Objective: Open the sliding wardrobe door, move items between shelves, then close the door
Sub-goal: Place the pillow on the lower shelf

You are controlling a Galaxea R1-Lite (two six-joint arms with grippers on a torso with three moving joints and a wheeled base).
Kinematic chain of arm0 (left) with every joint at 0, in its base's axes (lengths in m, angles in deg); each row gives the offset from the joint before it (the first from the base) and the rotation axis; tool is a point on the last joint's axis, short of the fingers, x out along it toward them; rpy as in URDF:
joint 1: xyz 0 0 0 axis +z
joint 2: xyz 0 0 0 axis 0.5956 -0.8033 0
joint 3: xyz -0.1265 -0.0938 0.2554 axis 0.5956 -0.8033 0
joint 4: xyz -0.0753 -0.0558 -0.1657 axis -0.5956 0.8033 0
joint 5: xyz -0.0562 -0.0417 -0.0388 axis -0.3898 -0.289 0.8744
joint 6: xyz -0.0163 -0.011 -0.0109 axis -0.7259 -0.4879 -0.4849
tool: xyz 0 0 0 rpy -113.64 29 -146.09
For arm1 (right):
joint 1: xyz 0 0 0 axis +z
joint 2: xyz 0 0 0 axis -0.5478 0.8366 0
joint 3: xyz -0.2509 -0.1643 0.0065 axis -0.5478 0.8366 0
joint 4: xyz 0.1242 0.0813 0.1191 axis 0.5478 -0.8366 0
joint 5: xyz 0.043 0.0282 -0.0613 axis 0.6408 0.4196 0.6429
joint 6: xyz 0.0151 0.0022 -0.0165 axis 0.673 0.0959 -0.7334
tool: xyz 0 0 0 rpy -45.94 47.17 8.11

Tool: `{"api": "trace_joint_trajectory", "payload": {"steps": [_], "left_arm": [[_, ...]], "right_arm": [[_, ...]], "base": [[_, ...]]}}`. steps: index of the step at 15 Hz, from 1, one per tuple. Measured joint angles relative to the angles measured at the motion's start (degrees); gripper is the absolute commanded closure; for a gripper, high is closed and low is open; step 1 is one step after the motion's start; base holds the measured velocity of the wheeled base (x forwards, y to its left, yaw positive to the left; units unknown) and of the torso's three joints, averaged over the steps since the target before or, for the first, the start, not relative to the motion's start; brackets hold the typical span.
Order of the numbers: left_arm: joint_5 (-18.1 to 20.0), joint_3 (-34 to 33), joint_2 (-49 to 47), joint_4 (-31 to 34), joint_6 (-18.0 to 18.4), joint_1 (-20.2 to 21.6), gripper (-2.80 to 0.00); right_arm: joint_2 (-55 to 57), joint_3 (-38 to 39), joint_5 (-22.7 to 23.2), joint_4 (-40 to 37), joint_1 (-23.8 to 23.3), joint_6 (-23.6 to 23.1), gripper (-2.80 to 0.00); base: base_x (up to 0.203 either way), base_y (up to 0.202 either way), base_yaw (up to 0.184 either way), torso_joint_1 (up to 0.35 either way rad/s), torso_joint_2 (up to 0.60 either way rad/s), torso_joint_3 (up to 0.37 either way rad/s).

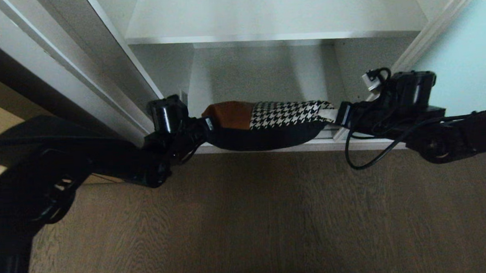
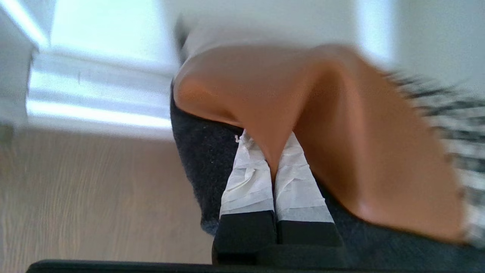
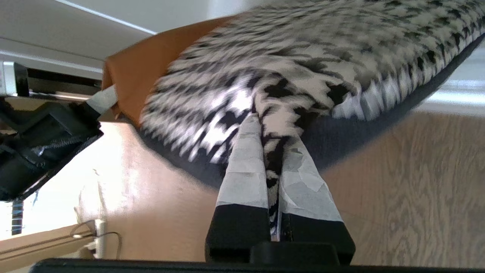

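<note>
The left pincer (image 2: 273, 159) is clamped tight on the tan leather end of the cushion (image 1: 267, 121), its 2 taped fingers (image 2: 248, 182) pinching a fold of the leather so the skin puckers around them. The right pincer (image 3: 271, 151) is closed the same way on the houndstooth end, with a tuck of the checked fabric caught between its pads. In the head view the 2 arms face each other with the cushion slung between them, clear of the wood floor (image 1: 246, 218) and hanging just in front of the front edge of the lower shelf (image 1: 268, 147); the upper shelf (image 1: 274, 16) lies above and behind it. The sliding wardrobe door (image 1: 464, 49) stands off to the right, so the opening is free.

The cushion sags in the middle, its black underside bellying down, so it looks soft, limp and fairly light. A thing like this will droop and swing if carried by 1 end only, so taking it by both short ends, as here, suits it. The leather looks the slicker side, and that grip likely needs to stay firm. Both ends should travel together to keep the cushion level.
</note>
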Motion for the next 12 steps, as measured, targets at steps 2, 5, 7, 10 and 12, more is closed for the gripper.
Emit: {"api": "trace_joint_trajectory", "payload": {"steps": [2, 5, 7, 10, 12], "left_arm": [[0.11, 0.70, -5.85, -2.14, 0.34, 0.77, 0.00], [0.27, 0.96, -8.58, -2.06, 0.41, 1.24, 0.00], [0.03, 0.91, -9.21, -0.38, 0.02, 1.23, 0.00], [-0.24, -0.35, -9.05, -0.54, -0.15, 1.25, 0.00], [-0.24, -1.05, -8.55, -0.61, -0.16, 1.26, 0.00]], "right_arm": [[6.35, -0.32, -0.05, 3.91, -0.47, -0.06, 0.00], [10.30, 1.52, -0.05, 6.30, -0.87, -0.16, 0.00], [11.00, 2.03, -0.04, 6.39, -0.87, -0.12, 0.00], [10.82, 2.76, -0.02, 6.39, -1.02, -0.13, 0.00], [10.61, 3.04, 0.01, 6.42, -1.19, -0.11, 0.00]], "base": [[0.000, 0.000, 0.000, 0.000, 0.00, 0.000], [0.000, 0.000, 0.000, 0.000, 0.00, 0.000], [0.000, 0.000, 0.000, 0.000, 0.00, 0.000], [0.000, 0.000, 0.000, 0.000, 0.00, 0.000], [0.000, 0.000, 0.000, 0.000, 0.00, 0.000]]}}
